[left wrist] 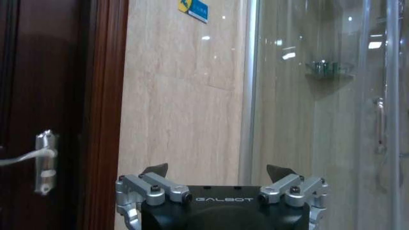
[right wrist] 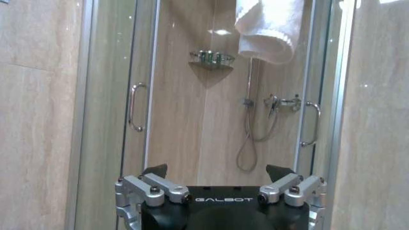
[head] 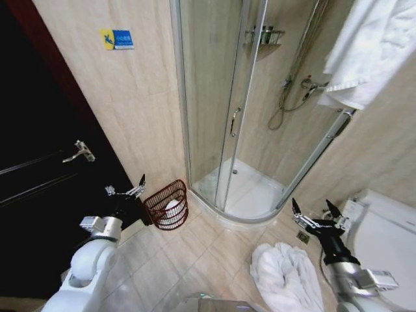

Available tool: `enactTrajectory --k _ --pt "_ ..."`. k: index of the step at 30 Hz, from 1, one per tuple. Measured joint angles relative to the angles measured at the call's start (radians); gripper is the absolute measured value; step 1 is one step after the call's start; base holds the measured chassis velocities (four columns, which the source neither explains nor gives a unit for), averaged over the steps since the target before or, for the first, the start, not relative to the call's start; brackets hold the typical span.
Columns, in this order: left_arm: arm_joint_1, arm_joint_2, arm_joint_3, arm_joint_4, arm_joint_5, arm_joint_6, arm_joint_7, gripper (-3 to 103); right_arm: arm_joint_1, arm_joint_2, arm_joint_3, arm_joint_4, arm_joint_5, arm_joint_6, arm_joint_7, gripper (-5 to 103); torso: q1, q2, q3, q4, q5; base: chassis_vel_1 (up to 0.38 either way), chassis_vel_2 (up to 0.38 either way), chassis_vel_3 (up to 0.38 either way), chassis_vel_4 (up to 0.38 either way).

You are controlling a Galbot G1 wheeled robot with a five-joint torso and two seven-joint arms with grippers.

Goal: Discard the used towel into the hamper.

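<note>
Black grippers both spread, nothing held: left gripper (head: pixel 127 190) beside the hamper (head: pixel 167 205), right gripper (head: pixel 314 211) above the white towel (head: pixel 286 276) heaped on the floor tiles (head: pixel 195 257). We'd lower the right, pinch a thick fold, lift clear.

The hamper (head: pixel 167 205) stood just beside my left claw (head: pixel 125 190), toward the shower side, against the foot of the tiled wall. It was a small round basket of thin dark reddish-brown ribs, standing upright so that its open mouth faced up, with something white already lying inside it. The used towel (head: pixel 286 276) lay in a loose white heap on the floor tiles, close below my right claw (head: pixel 313 212) and well apart from the hamper, crumpled into thick folds.
</note>
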Motion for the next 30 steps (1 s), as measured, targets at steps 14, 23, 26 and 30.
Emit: enactTrajectory --k 14,23,26,30 --pt "-0.007 -0.003 0.01 0.004 0.01 -0.001 0.001 100 -0.002 0.0 0.0 -0.012 -0.004 0.017 -0.015 100 0.001 0.0 0.0 0.0001 0.0001 0.003 -0.188 0.0 0.172" --pt "0.001 -0.005 0.009 0.004 0.012 -0.005 0.002 100 -0.004 0.003 -0.003 -0.016 -0.005 0.029 -0.019 100 0.001 0.0 0.0 0.0001 0.0005 -0.185 -0.262 0.183 0.254" --pt "0.002 -0.007 0.009 0.004 0.013 -0.008 0.002 100 -0.004 0.004 -0.003 -0.018 -0.007 0.034 -0.023 100 0.001 0.0 0.0 0.0001 0.0013 -0.279 -0.265 0.29 0.288" --pt "0.006 -0.009 0.008 0.004 0.015 -0.013 0.002 100 -0.004 0.006 -0.003 -0.021 -0.008 0.043 -0.023 100 0.001 0.0 0.0 0.0 0.0002 -0.296 -0.283 0.301 0.265"
